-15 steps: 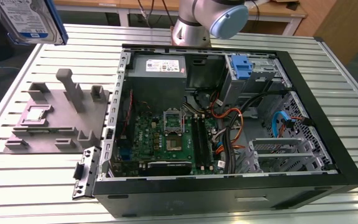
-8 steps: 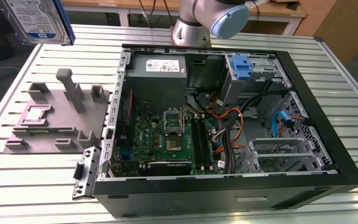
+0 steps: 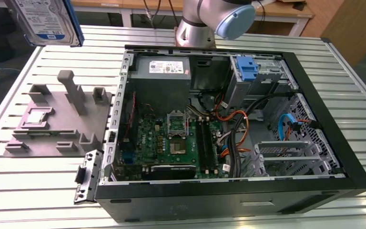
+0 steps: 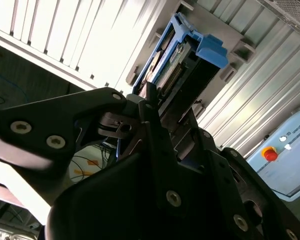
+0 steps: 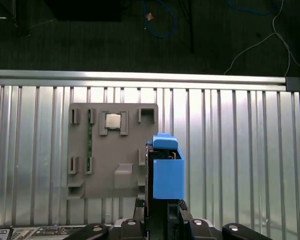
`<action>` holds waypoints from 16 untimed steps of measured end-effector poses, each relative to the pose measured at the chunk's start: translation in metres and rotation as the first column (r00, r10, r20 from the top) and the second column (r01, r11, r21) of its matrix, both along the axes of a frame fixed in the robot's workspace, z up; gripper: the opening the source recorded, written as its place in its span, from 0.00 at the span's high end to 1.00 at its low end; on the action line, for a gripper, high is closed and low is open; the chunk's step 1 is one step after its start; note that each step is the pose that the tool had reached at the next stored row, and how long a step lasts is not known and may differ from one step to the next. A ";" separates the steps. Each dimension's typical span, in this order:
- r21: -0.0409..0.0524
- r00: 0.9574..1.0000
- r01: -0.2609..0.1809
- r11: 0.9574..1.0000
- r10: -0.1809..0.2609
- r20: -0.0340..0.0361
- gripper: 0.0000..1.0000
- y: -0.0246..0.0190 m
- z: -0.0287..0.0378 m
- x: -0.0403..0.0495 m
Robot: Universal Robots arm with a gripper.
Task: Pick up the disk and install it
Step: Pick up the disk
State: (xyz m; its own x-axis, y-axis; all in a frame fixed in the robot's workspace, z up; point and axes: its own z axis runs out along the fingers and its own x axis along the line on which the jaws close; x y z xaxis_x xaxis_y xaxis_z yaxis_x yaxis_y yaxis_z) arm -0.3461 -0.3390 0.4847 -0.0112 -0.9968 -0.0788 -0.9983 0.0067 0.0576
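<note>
The jaws are closed on the near end of the disk (image 4: 187, 65), so the gripper (image 4: 160, 117) holds it firmly. The disk's long axis runs straight out from the fingers and down toward the table. In the first wrist view it is seen edge-on, with its blue carrier (image 5: 167, 172) hanging over one edge of the grey fixture plate (image 5: 112, 190). In the exterior view it stands on end, label face outward, high above the plate's far side. The wrist looks straight down on the plate, which carries a processor chip (image 5: 113, 121) and lies on the slatted metal table (image 3: 17, 167). To the exterior view's right of the plate sits the open computer case (image 3: 234, 191). The arm (image 3: 199, 24) rises behind the case.
</note>
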 end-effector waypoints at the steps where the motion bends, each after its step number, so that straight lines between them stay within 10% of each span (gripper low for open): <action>1: 0.000 1.000 0.000 1.000 0.000 0.000 0.65 0.0000 0.0000 0.0025; 16: 0.000 1.000 0.000 1.000 0.000 0.000 0.65 0.0000 -0.0003 0.0361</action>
